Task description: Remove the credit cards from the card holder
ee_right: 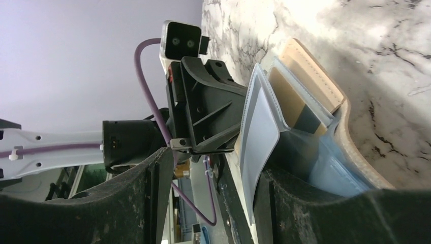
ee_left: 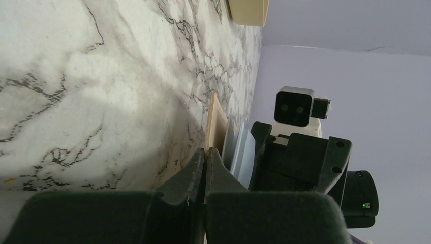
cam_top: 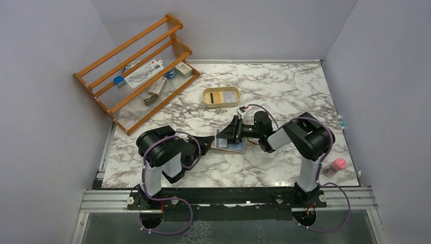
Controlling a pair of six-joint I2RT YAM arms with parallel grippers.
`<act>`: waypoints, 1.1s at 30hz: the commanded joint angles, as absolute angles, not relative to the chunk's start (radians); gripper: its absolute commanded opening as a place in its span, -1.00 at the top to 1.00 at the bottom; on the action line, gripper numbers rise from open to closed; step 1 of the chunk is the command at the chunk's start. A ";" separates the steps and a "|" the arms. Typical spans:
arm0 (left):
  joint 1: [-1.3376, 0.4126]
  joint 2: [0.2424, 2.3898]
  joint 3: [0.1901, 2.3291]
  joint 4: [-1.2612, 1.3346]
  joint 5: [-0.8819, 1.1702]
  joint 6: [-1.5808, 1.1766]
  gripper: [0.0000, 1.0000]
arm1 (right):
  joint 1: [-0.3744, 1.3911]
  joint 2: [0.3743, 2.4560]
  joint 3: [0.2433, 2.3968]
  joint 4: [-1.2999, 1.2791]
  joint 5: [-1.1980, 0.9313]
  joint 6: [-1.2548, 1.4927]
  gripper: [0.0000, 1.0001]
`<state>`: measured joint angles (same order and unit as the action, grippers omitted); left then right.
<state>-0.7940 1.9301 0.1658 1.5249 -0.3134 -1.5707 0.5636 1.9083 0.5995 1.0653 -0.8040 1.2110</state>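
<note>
While the top view shows only a small flat holder (cam_top: pixel 231 146) near the middle of the table (cam_top: pixel 284 86), a little toward the near edge, the right wrist view shows it opened with its pockets exposed. From the left, the left gripper (cam_top: pixel 209 144) meets the holder's left edge. Its own wrist view shows both fingers pressed together, with the tan edge running in between their tips. The right gripper (cam_top: pixel 235 130) hangs over the holder's far side with its fingers apart. A pale blue flap of the holder stands up in the gap, against one finger and clear of the other.

There is one holder, and one card can be made out in it: a yellowish striped card (ee_right: pixel 297 107) sitting in a pocket. One tray (cam_top: pixel 221 105) lies toward the far edge, and one rack (cam_top: pixel 101 61) stands at the far left corner.

The contents of the rack are too small to name. From above, the right gripper covers part of the holder.
</note>
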 commanded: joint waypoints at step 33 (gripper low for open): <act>-0.811 1.917 0.153 1.791 -0.276 -1.584 1.00 | 0.488 1.800 0.465 1.146 -0.913 1.159 -0.19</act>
<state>-0.8074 1.9289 0.1558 1.5253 -0.2798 -1.5921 0.5003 1.8267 0.4831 1.0988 -0.8745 1.1839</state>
